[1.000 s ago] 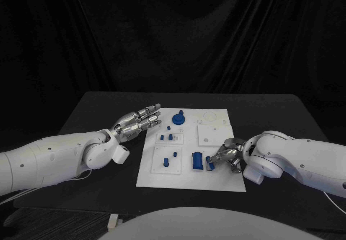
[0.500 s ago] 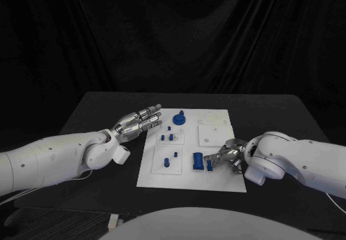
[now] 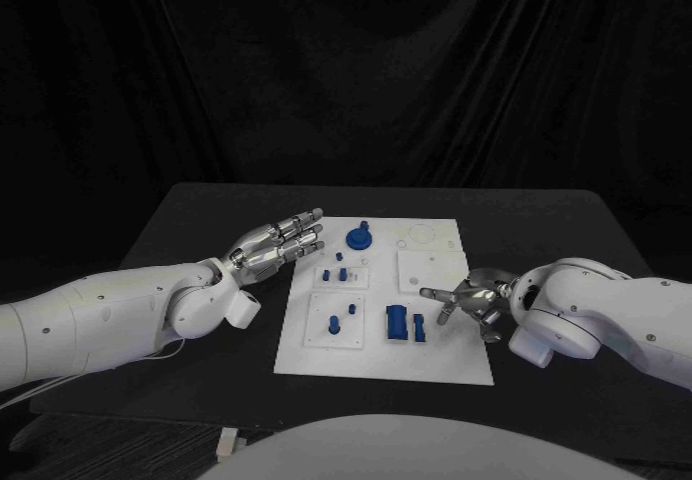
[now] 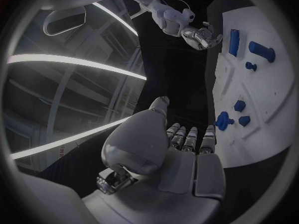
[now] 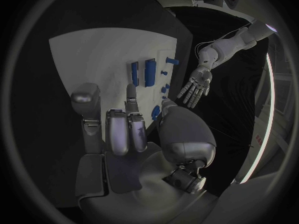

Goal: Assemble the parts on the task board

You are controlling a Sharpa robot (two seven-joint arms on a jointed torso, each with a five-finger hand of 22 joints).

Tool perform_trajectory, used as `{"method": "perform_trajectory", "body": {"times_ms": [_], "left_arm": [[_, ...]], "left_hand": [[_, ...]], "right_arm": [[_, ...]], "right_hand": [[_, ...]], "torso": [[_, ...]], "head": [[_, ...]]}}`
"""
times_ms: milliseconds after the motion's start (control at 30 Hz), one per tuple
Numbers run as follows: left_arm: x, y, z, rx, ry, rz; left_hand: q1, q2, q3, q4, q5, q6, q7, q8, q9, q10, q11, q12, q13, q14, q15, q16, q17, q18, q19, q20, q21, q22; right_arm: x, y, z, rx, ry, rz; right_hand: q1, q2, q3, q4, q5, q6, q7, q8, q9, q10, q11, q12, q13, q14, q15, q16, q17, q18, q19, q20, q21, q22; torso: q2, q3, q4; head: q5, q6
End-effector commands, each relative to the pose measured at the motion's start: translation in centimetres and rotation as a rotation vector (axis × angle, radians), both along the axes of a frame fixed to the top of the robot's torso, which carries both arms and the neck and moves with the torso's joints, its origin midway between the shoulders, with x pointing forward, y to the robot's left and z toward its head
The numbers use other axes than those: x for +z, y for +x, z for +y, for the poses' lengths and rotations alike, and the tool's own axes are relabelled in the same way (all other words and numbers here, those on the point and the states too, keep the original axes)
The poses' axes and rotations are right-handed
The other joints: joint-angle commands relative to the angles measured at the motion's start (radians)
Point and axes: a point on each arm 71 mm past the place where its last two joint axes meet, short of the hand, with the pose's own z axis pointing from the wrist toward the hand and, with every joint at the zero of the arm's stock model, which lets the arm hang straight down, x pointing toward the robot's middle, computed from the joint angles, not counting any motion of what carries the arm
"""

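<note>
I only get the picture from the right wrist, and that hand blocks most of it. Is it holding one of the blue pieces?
Observer: No. In the head view the right hand holds nothing; its spread fingers reach over the right edge of the task board.
Visitor: What is nearest to it?
Observer: Two blue parts standing side by side, a wide one and a slim one, just beyond the fingertips.
Visitor: And the other hand far off?
Observer: The left hand is empty, fingers straight, above the black table beside the board's left edge.
</note>
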Motion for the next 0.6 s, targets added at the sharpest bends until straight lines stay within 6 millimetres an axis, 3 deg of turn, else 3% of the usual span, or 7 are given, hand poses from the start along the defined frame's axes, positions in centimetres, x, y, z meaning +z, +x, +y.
{"method": "perform_trajectory", "body": {"times_ms": [33, 200, 300, 333, 433, 567, 600], "left_arm": [[0.3, 0.0, 0.0, 0.012, -0.034, -0.032], [0.7, 0.0, 0.0, 0.034, -0.056, -0.077], [1.0, 0.0, 0.0, 0.054, -0.074, -0.119], [1.1, 0.0, 0.0, 0.06, -0.078, -0.129], [1.4, 0.0, -0.1, 0.085, -0.092, -0.175], [1.8, 0.0, -0.3, 0.121, -0.097, -0.23], [1.9, 0.0, -0.3, 0.13, -0.096, -0.242]], "left_hand": [[-0.007, -0.006, -0.007, 0.001, -0.003, 0.013, 0.001, 0.008, 0.002, 0.0, 0.007, -0.003, -0.002, 0.002, 0.007, -0.004, -0.001, 0.01, 0.001, 0.003, 0.004, 0.002], [-0.035, -0.014, -0.039, 0.041, -0.043, 0.035, 0.0, 0.014, 0.004, 0.006, 0.008, -0.001, 0.001, 0.002, 0.001, -0.004, -0.001, 0.011, 0.0, -0.007, 0.004, 0.0], [-0.079, -0.051, -0.098, 0.136, -0.216, 0.056, -0.006, 0.019, 0.006, 0.01, -0.001, 0.0, 0.002, 0.002, -0.02, -0.004, -0.001, 0.011, -0.004, -0.03, 0.001, -0.008], [-0.092, -0.06, -0.112, 0.137, -0.267, 0.061, -0.008, 0.02, 0.007, 0.011, -0.004, 0.0, 0.002, 0.002, -0.025, -0.004, -0.001, 0.011, -0.006, -0.036, 0.0, -0.011], [-0.126, -0.091, -0.144, 0.135, -0.382, 0.077, -0.02, 0.022, 0.008, 0.012, -0.02, 0.0, 0.002, 0.002, -0.05, -0.004, -0.001, 0.011, -0.009, -0.063, -0.003, -0.018], [-0.127, -0.125, -0.144, 0.134, -0.405, 0.094, -0.046, 0.024, 0.009, 0.013, -0.051, 0.001, 0.002, 0.002, -0.086, -0.004, -0.001, 0.011, -0.011, -0.093, -0.004, -0.021], [-0.125, -0.139, -0.138, 0.135, -0.405, 0.095, -0.057, 0.023, 0.009, 0.013, -0.063, 0.0, 0.002, 0.002, -0.1, -0.004, -0.001, 0.011, -0.011, -0.105, -0.005, -0.022]], "right_arm": [[1.8, 0.8, -0.1, -0.058, 0.099, -0.167], [3.3, 1.3, -0.4, -0.125, 0.234, -0.301], [4.3, 1.7, -0.5, -0.163, 0.352, -0.402], [4.5, 1.8, -0.5, -0.172, 0.387, -0.43], [5.1, 2.0, -0.7, -0.208, 0.505, -0.503], [5.6, 2.0, -0.9, -0.229, 0.643, -0.556], [5.6, 1.9, -1.0, -0.227, 0.674, -0.562]], "right_hand": [[-0.036, 0.018, -0.038, 0.0, -0.009, 0.016, -0.002, 0.009, -0.003, 0.105, -0.008, 0.004, 0.263, 0.069, -0.01, -0.003, 0.061, 0.007, 0.002, -0.008, -0.003, 0.097], [-0.06, 0.052, -0.097, 0.0, -0.056, 0.04, -0.009, 0.014, -0.01, 0.105, -0.014, 0.004, 0.263, 0.05, -0.016, -0.052, -0.027, 0.019, -0.019, -0.011, -0.084, 0.077], [-0.048, 0.103, -0.182, -0.003, -0.07, 0.026, 0.002, -0.017, -0.048, 0.004, -0.001, -0.139, 0.092, -0.024, -0.007, -0.307, -0.369, 0.063, -0.117, 0.002, -0.452, -0.053], [-0.053, 0.112, -0.212, -0.001, -0.095, 0.013, 0.019, -0.034, -0.063, -0.189, 0.009, -0.419, -0.202, -0.152, 0.013, -0.625, -0.74, 0.06, -0.168, 0.015, -0.526, -0.105], [-0.032, 0.118, -0.247, -0.002, -0.101, -0.005, 0.053, -0.057, -0.085, -0.443, 0.057, -0.803, -0.532, -0.282, 0.073, -0.848, -0.847, 0.05, -0.287, 0.063, -0.661, -0.213], [0.016, 0.073, -0.255, -0.002, -0.096, -0.07, 0.138, -0.108, -0.137, -0.728, 0.193, -1.165, -0.814, -0.564, 0.222, -1.198, -1.049, 0.006, -0.571, 0.176, -0.763, -0.436], [0.016, 0.073, -0.255, -0.002, -0.096, -0.07, 0.138, -0.108, -0.137, -0.728, 0.193, -1.165, -0.814, -0.564, 0.222, -1.198, -1.049, 0.006, -0.571, 0.176, -0.763, -0.436]], "torso": [[0.0, 0.0, -0.0002], [0.0, 0.0001, -0.0001], [0.0, 0.0, -0.0003], [0.0, 0.0001, -0.0001], [0.0, 0.0001, 0.0], [-0.001, 0.0001, -0.0005], [0.0, 0.0001, -0.0003]], "head": [[0.0, 0.0], [-0.002, 0.0], [-0.005, 0.0], [-0.005, 0.0], [-0.009, 0.0], [-0.012, 0.0], [-0.011, 0.0]]}}
